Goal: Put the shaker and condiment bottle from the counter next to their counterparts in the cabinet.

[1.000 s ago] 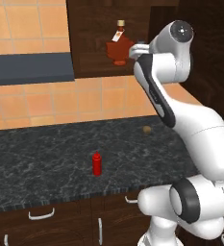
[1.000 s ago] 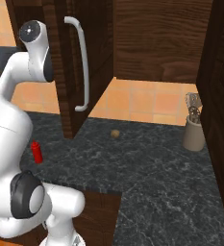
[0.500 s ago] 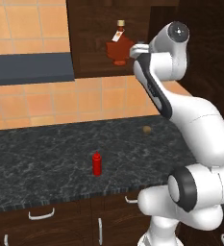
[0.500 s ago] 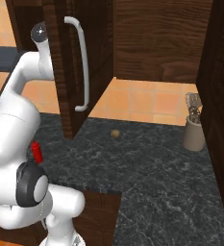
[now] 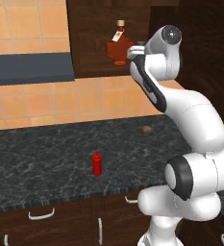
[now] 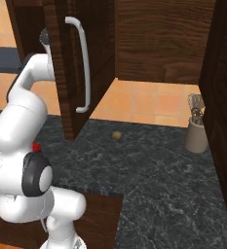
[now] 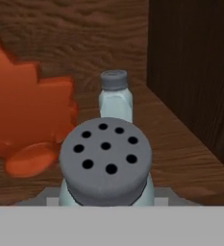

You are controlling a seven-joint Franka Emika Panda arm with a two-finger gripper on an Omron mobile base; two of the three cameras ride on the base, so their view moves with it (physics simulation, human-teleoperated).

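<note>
The arm is raised to the open cabinet (image 5: 92, 43), with the hand reaching onto its shelf (image 7: 190, 158) beside the red-brown flask (image 5: 119, 49). In the hand view, a shaker (image 7: 105, 163) is seen close up at the bottom, its grey cap pierced with holes turned toward the camera and its pale body showing just below the cap. Its position right at the hand, between where the fingers rise, suggests that it is grasped by the claw, although the finger tips themselves are hidden behind the cap, so the grip cannot be confirmed directly. Whether the shaker's base rests on the shelf cannot be told.

A second shaker (image 7: 115, 95) is seen standing upright farther back on the shelf, near the cabinet's right inner wall. The flask is placed to the left of both shakers in the hand view, its leaf-shaped body close beside them.

The red bottle (image 5: 97, 164) is left standing upright on the worktop (image 5: 41, 158), well apart from the arm. A small brown round object (image 6: 116, 135) lies near the tiled wall, and a utensil holder (image 6: 197, 133) stands farther to the right. The cabinet door (image 6: 78, 63) is swung open, with its silver handle facing the right base camera.
</note>
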